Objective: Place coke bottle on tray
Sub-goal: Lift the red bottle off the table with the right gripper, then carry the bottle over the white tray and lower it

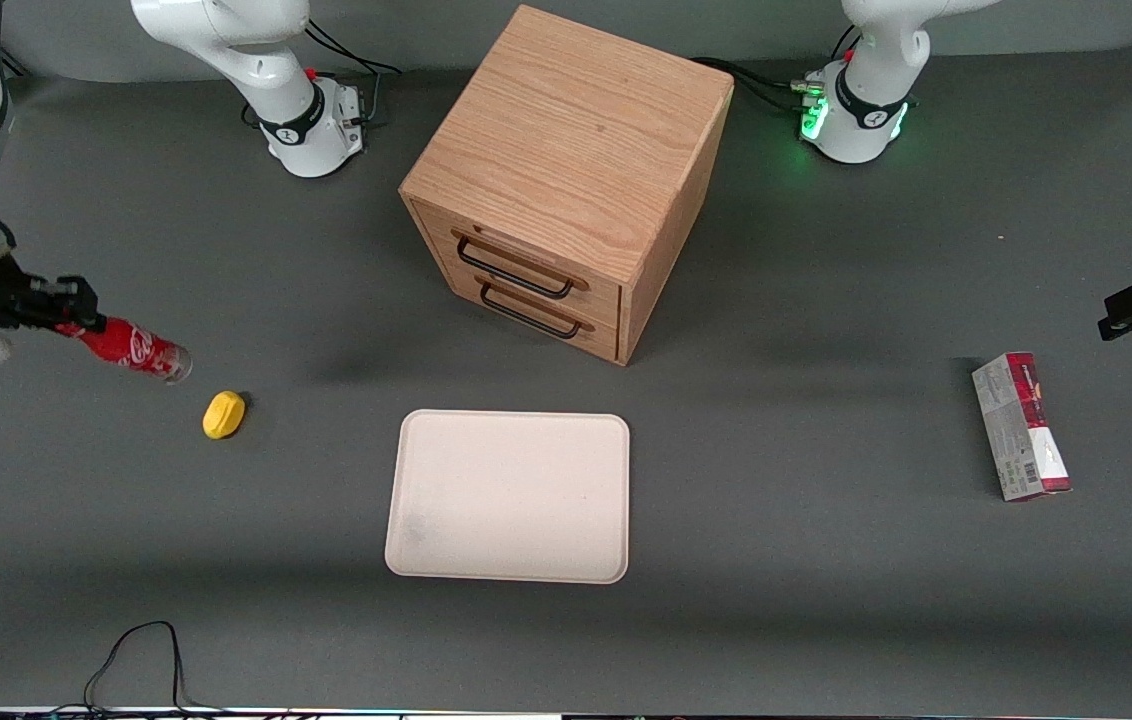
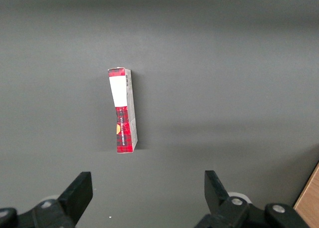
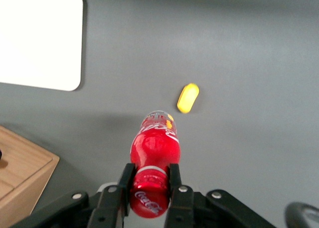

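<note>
Tool [image 1: 66, 310] grips coke bottle [image 1: 134, 350] by cap, base tilted toward tray [image 1: 509, 497]

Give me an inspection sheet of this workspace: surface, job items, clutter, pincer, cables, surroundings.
Surface: dark grey table, no spills seen.
Job items: coke bottle held in the air, tilted, at the working arm's end of the table; tray flat on the table, nothing on it, nearer the front camera than the drawer cabinet.
Clutter: yellow object on the table near the bottle; red-and-grey carton toward the parked arm's end.
Pincer: pincer shut on the bottle's cap end, off the tray.
Cables: black cable looped at the table edge nearest the camera; more at the arm bases.
Surroundings: cabinet drawers closed.
</note>
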